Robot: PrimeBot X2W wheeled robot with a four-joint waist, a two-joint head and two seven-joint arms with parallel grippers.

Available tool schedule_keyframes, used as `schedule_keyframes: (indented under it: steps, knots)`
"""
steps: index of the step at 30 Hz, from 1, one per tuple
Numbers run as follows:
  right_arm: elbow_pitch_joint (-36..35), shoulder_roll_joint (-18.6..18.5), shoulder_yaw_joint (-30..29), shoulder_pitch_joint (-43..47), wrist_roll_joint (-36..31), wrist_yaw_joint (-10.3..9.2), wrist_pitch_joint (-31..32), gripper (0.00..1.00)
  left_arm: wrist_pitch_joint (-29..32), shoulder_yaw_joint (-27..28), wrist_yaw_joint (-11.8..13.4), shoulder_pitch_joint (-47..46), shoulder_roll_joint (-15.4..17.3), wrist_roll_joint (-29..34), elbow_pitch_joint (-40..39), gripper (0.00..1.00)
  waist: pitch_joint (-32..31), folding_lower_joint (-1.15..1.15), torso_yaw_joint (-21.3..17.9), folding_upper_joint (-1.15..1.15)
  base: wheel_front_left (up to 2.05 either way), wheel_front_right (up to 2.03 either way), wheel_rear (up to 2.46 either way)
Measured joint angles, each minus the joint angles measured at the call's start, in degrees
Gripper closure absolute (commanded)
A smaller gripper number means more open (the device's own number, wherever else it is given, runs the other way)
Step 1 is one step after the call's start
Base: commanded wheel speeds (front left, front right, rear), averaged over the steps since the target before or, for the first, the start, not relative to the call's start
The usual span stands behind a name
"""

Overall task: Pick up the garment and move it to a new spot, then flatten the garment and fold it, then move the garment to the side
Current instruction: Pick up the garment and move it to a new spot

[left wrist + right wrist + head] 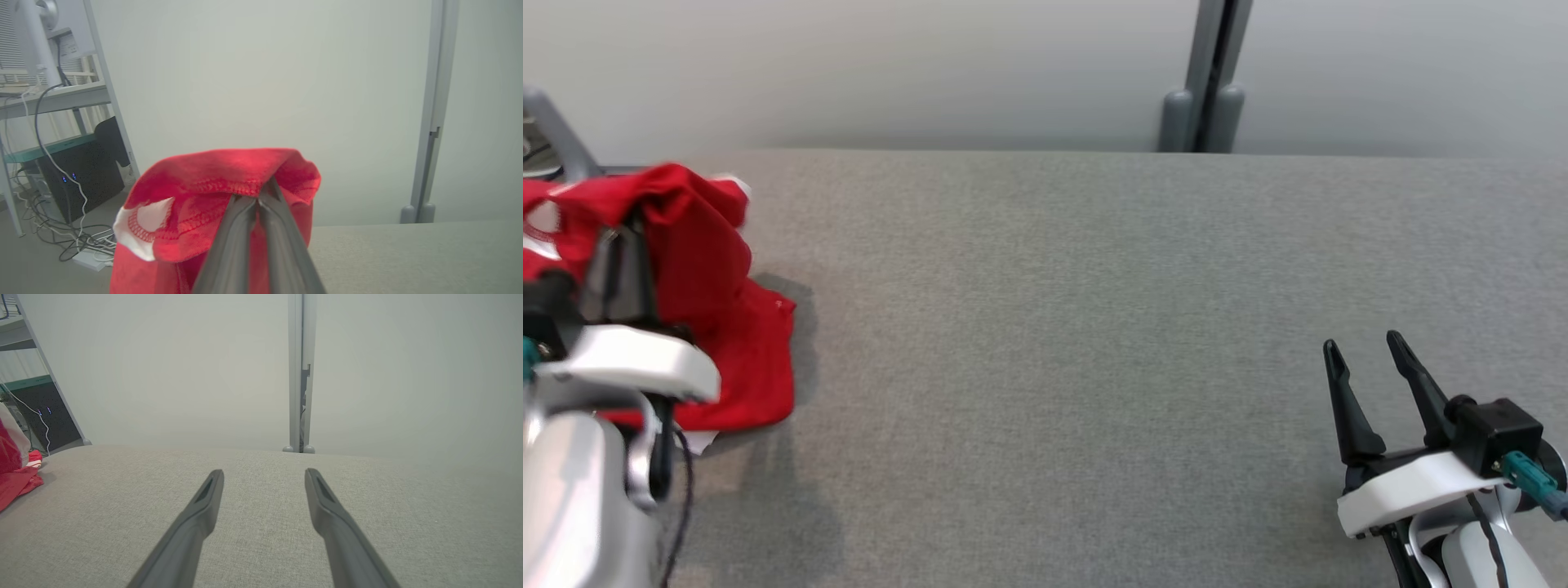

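Left wrist view shows left claw (257, 197) pinching the garment's (196, 179) hem; head view: open desk (1054, 327) right of the garment, right claw (1363, 343) spread.

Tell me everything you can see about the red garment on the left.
The red garment is soft knit-looking cloth with stitched hems and a white patch. Crumpled at the left end of the grey table, its top fold is pinched in the shut left gripper and held up; the lower part rests on it.

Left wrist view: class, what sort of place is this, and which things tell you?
Probably a lab or office workroom: a black computer tower in a metal rack, tangled cables on the floor, plain partition wall.
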Motion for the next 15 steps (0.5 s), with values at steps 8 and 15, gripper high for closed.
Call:
schedule_keyframes:
  steps: [8,15]
  knots:
    - [-1.13,-0.05,0.36,0.58,-0.03,0.00,-0.01,0.00,6.23,-2.93,2.70,13.82,-3.05,0.54,-18.47,1.00,-1.07,0.00,-3.96,0.00,0.00,0.00,0.00]
    - [-1.44,0.18,0.76,0.09,-0.02,0.00,-0.01,0.00,8.51,-7.34,2.31,16.44,-6.09,0.20,-20.61,1.00,-0.26,0.00,-7.64,0.00,0.00,0.00,0.00]
